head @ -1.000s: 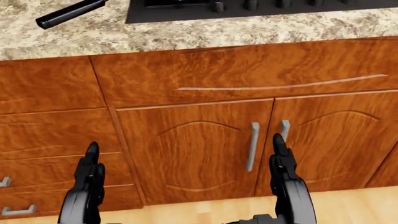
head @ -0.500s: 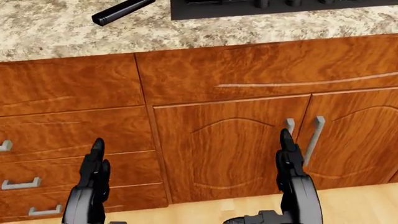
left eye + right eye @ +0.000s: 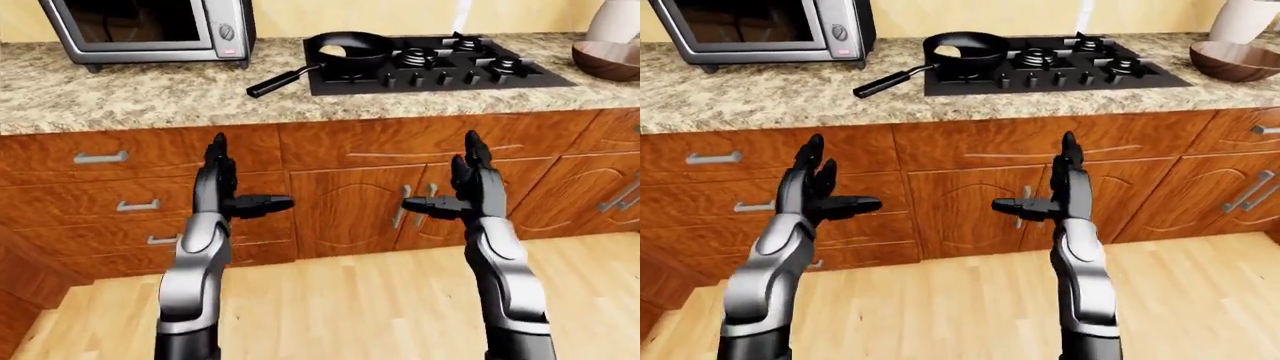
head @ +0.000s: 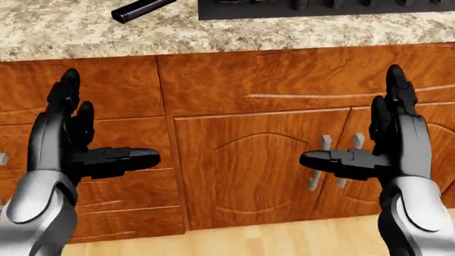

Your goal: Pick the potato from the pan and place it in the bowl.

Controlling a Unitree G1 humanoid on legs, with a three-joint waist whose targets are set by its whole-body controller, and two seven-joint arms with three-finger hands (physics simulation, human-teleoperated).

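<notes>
Both hands, the left hand [image 3: 232, 196] and right hand [image 3: 458, 196], hang open and empty below the worktop [image 3: 150, 101], short of the pan [image 3: 345, 51] holding the potato [image 3: 334, 52], bowl [image 3: 606, 58] to its right.

Counter [image 3: 150, 97] btwn microwave [image 3: 150, 30] & pan [image 3: 345, 49] free.

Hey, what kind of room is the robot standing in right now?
Most likely a home kitchen, in simulation. A black gas stove set into a granite counter carries a pan, a microwave sits at the counter's left, and wooden cabinets run underneath.
</notes>
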